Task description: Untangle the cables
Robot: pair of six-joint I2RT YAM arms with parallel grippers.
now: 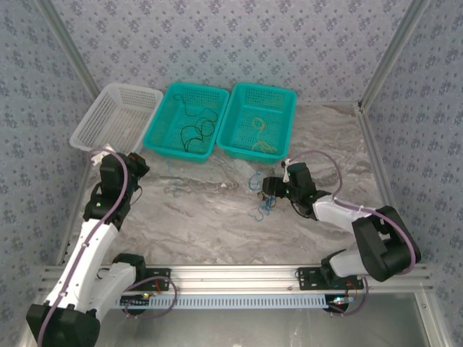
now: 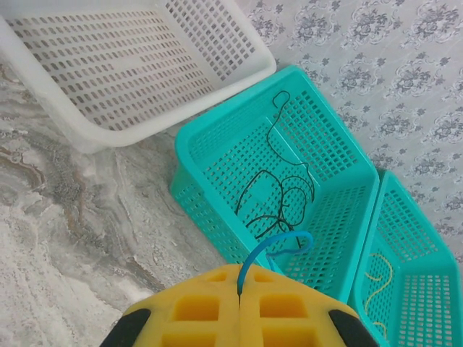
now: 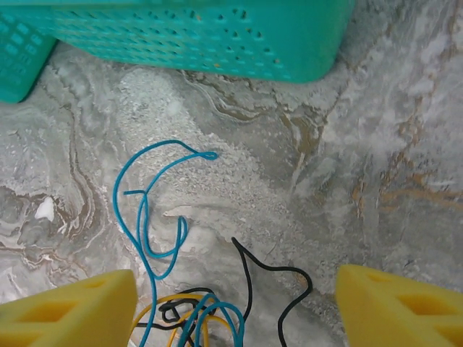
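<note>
A blue cable (image 2: 278, 240) is pinched between the closed fingers of the left gripper (image 2: 239, 283), near the middle green basket (image 2: 231, 105) where black cables (image 2: 278, 195) are laid. The right gripper (image 3: 237, 280) is held with its fingers wide apart over a tangle of blue, black and yellow cables (image 3: 194, 312) on the table (image 3: 376, 159). A yellow cable (image 1: 262, 137) is seen in the right green basket (image 1: 264, 87).

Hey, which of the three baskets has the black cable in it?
The middle teal basket, sitting between the white basket and the right teal basket. The black cable loops inside it, while the right one holds a yellow cable.
</note>
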